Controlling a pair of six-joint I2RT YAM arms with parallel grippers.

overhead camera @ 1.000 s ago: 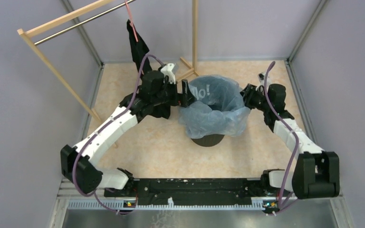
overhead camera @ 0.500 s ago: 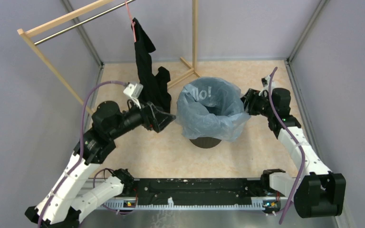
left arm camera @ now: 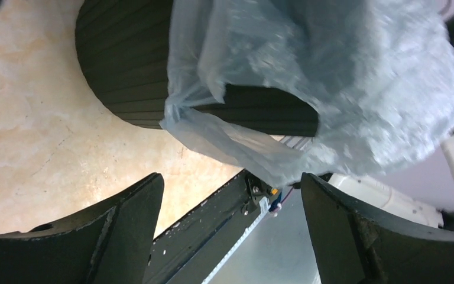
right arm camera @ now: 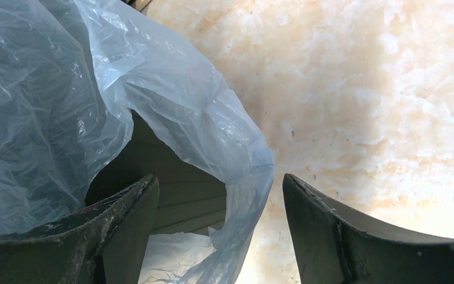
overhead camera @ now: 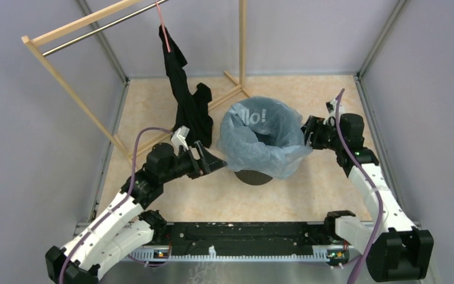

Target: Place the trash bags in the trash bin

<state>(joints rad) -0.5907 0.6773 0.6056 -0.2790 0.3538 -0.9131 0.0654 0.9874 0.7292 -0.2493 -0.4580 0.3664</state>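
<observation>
The pale blue see-through trash bag [overhead camera: 264, 142] lines the black ribbed trash bin [overhead camera: 254, 176] and drapes over its rim on all sides. My left gripper [overhead camera: 220, 163] is open and empty, just left of the bin's lower side, apart from the film. In the left wrist view the bin [left arm camera: 130, 65] and hanging bag [left arm camera: 331, 77] lie ahead of the fingers. My right gripper [overhead camera: 307, 131] is open at the bin's right rim. In the right wrist view a hanging fold of bag [right arm camera: 245, 195] lies between its open fingers, with the bin wall [right arm camera: 177, 195] behind.
A black garment [overhead camera: 190, 103] hangs from a wooden rack [overhead camera: 77, 26] at the back left, close to the left arm. The rack's legs [overhead camera: 230, 92] reach the floor behind the bin. Purple walls enclose the table. The arms' base rail [overhead camera: 242, 236] runs along the near edge.
My left arm has pulled back from the bin's left rim toward the near left and dropped lower. The right gripper shifted toward the near side at the rim. The bag stays draped over the bin.
</observation>
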